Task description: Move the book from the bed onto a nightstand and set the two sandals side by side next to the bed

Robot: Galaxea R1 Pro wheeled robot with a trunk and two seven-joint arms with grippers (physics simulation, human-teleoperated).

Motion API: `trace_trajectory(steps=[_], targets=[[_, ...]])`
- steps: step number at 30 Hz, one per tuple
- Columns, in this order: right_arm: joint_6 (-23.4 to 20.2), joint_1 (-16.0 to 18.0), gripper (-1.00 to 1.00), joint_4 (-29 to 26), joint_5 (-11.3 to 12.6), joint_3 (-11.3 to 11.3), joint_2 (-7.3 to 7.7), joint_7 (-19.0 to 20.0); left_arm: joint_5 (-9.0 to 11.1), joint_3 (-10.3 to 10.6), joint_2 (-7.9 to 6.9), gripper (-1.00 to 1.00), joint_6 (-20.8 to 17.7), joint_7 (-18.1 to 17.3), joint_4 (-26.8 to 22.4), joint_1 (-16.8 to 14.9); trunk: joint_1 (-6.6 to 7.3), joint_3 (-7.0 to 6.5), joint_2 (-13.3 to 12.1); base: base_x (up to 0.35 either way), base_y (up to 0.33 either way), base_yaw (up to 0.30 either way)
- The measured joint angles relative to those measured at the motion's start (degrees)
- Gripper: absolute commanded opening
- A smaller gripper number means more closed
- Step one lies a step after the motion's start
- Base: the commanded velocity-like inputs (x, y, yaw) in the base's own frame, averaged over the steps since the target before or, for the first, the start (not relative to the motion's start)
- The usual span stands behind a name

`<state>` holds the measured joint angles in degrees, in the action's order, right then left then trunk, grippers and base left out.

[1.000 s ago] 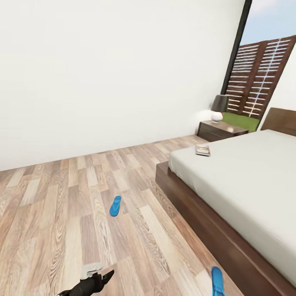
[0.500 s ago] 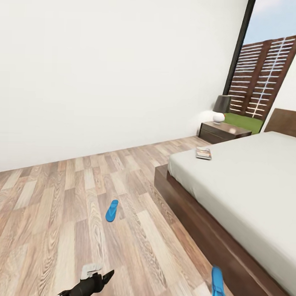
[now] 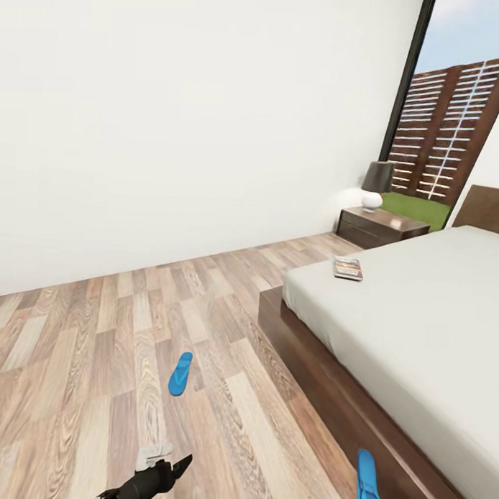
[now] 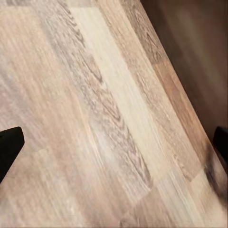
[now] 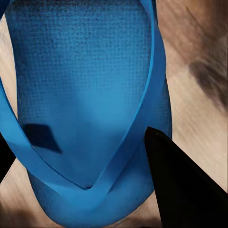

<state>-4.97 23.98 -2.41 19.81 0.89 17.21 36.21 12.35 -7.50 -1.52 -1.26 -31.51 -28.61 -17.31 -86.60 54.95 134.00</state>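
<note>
Far sandal [image 3: 180, 373] shifted leftward in view — camera moved | book [image 3: 347, 268] lettering unreadable

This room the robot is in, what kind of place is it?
A bedroom, most likely: a large bed with a dark wooden frame, a nightstand carrying a lamp beside it, and a blue sandal lying on the plank floor.

Left arm low over wood floor [image 3: 94, 359], forearm slanting up toward bed frame [image 3: 324, 367]. Left gripper [image 4: 114, 147] open, dark fingertips wide apart, bare planks between them. Right gripper [image 5: 85, 161] closed on sandal [image 5: 85, 95], one dark finger [image 5: 180, 185] pressed against sole's edge beside thong strap.
</note>
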Motion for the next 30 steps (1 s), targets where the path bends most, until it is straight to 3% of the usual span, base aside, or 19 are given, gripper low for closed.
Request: trace_trajectory(steps=[13, 30], targets=[[0.0, 0.0, -1.0, 0.0, 0.0, 0.0, 0.0, 0.0, 0.0, 0.0, -0.01, 1.0, 0.0, -0.1, 0.0, 0.0, 0.0, 0.0, 0.0, 0.327, 0.008, 0.0], [0.0, 0.0, -1.0, 0.0, 0.0, 0.0, -0.01, 0.0, 0.0, 0.0, 0.0, 1.0, 0.0, -0.1, 0.0, 0.0, -0.01, 0.0, 0.0, 0.279, 0.158, 0.0]])
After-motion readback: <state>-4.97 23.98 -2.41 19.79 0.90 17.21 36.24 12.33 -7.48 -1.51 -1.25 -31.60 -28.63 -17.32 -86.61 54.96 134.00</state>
